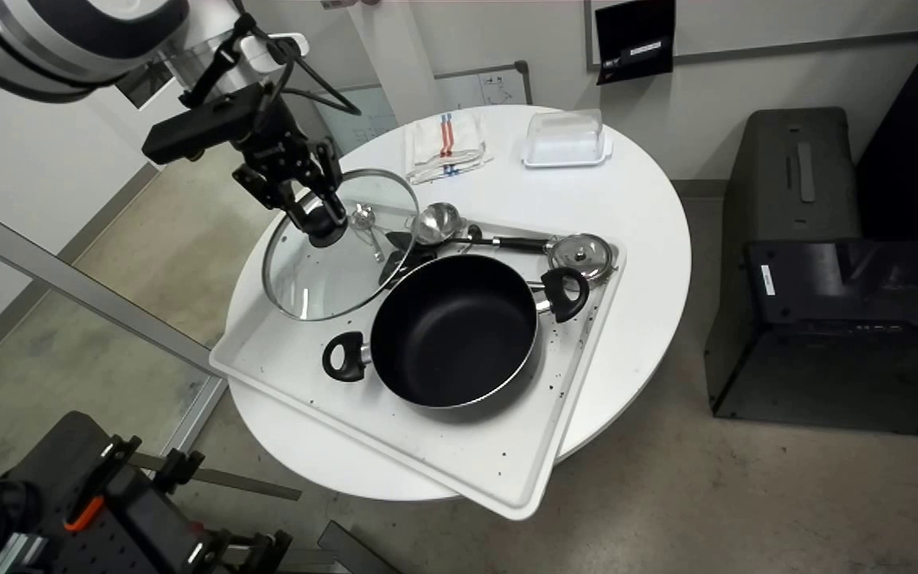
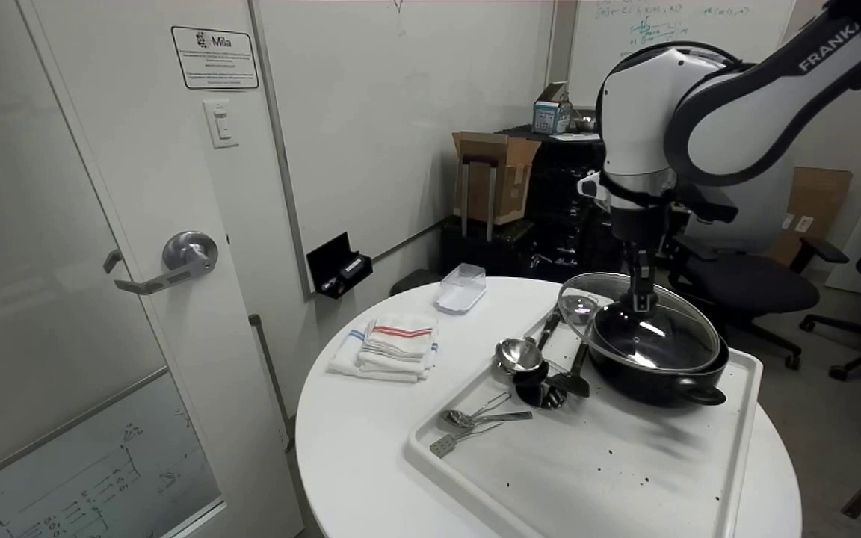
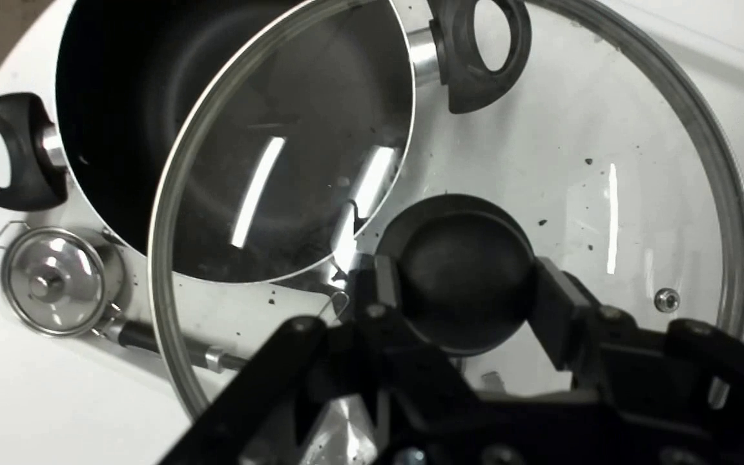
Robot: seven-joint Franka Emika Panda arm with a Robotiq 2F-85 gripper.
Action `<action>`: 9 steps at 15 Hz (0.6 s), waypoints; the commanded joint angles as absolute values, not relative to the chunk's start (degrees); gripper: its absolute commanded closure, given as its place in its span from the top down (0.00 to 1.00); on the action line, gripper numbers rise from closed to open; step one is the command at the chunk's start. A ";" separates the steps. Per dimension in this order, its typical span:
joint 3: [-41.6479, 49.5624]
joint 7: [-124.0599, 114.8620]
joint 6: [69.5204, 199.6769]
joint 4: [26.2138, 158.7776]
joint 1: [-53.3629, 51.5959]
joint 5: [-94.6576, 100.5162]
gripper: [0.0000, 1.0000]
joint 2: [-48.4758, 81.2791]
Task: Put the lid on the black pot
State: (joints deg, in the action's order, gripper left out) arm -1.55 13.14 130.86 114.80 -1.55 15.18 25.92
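Observation:
The black pot (image 1: 459,335) stands on the tray with its top uncovered and its dark interior in view; it also shows in an exterior view (image 2: 655,387) and in the wrist view (image 3: 133,116). The glass lid (image 1: 323,279) hangs in the air beside the pot, tilted; it also shows in an exterior view (image 2: 670,336) and the wrist view (image 3: 643,148). My gripper (image 1: 323,219) is shut on the lid's black knob (image 3: 465,271), one finger on each side. In the wrist view the lid's edge overlaps part of the pot. The lid's near rim is hidden by my gripper there.
A white tray (image 1: 395,462) lies on the round white table (image 1: 650,239). It holds a small lidded silver pot (image 1: 582,255), a ladle (image 1: 437,223) and small utensils (image 2: 475,418) beside the pot. Folded towels (image 1: 447,147) and a clear-lidded box (image 1: 566,139) sit beyond the tray.

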 commanded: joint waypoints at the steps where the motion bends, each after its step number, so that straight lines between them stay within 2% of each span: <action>1: -0.31 11.75 127.47 111.04 0.12 12.75 0.25 27.34; 9: 2.08 9.93 125.10 105.68 4.40 8.90 0.25 32.58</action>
